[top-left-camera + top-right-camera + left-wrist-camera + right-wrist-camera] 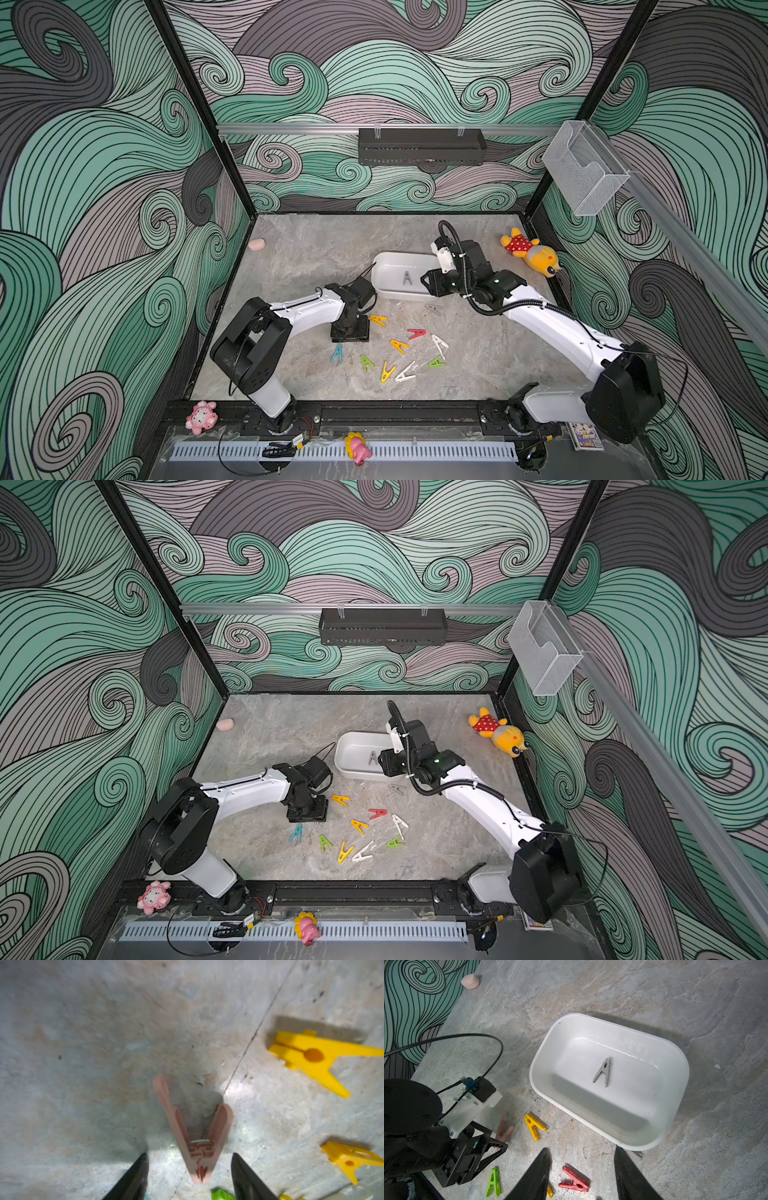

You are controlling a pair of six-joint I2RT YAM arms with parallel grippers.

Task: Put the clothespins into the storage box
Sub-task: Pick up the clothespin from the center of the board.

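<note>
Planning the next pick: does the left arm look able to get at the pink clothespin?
Probably yes: the left arm has its jaws open astride the pink clothespin, nothing between.

There are twelve clothespins: three yellow (378, 320) (399, 345) (387, 371), two green (366, 362) (436, 362), two white (439, 345) (405, 372), two grey (407, 277) (434, 308), one red (415, 333), one teal (337, 353) and one pink (200, 1151). There is one white box (395, 294), one black tray (422, 147), one clear holder (584, 170), one small pink jar (257, 244), three soft toys (530, 251) (201, 417) (357, 448) and two robot arms (307, 309) (552, 328).

yellow plush toy (532, 251), pink jar (257, 244), black tray (422, 146), clear holder (584, 174)
</note>
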